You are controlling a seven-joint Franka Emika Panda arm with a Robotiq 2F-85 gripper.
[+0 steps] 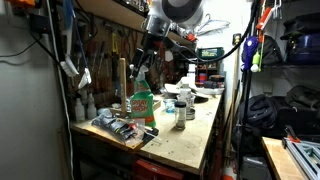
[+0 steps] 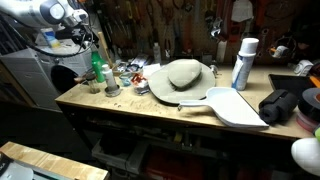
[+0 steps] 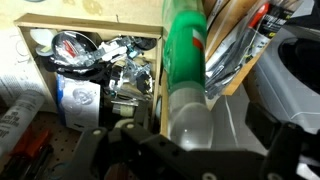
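Nothing written can be read in any view. The green bottle has a pale label with a red patch, but its print is too small and blurred to make out. Any print on the white can on the bench is equally illegible.

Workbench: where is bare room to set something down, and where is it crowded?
Bare wood lies along the front edge of the workbench, before the hat, and in an exterior view between the small jars and the near bench end. It is crowded around the green bottle under the gripper.
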